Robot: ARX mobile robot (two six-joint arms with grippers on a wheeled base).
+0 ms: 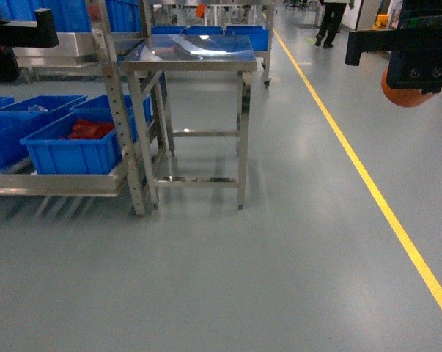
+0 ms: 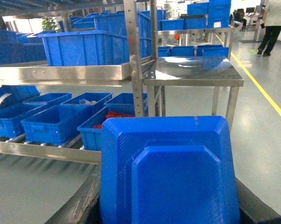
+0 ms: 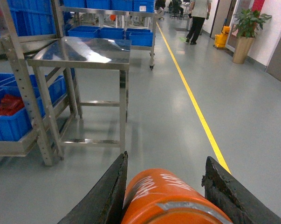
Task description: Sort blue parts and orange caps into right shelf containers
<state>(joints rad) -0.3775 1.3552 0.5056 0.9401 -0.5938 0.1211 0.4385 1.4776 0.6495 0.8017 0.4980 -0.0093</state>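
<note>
Far left, the left gripper (image 1: 19,29) is just a dark bar at the top corner of the head view. From its wrist cam a big blue part (image 2: 170,170), a stepped, tray-like moulding, fills the lower frame right at the claw; the claw is most likely closed on it, but I can't tell how wide it stands.

Next along, a steel rack w/ a perforated upright (image 1: 118,103). Its low shelf carries shallow blue bins (image 1: 78,143); the nearest one has red bits (image 1: 91,130) in it. Higher up, via the left wrist cam, a bigger blue crate (image 2: 86,46) sits on the upper shelf, more blue crates stacked behind.

Just beside the rack, touching or nearly so, a bare-topped stainless table (image 1: 191,55) on four legs w/ lower cross rails. Behind it another steel stand w/ three blue bins (image 3: 110,31) in a row.

Mid-right, grey floor w/ a yellow line (image 1: 360,165) running away from us. A person (image 1: 330,18) in dark trousers walks off at the far end; potted plant (image 3: 247,28) by the right wall.

Far right, the right gripper (image 3: 166,186), held up high in the head view, has its two dark fingers (image 3: 110,191) clamped narrow on an orange cap (image 3: 170,198), white print on its side, unreadable. Cap is in the air, well apart from any crate
</note>
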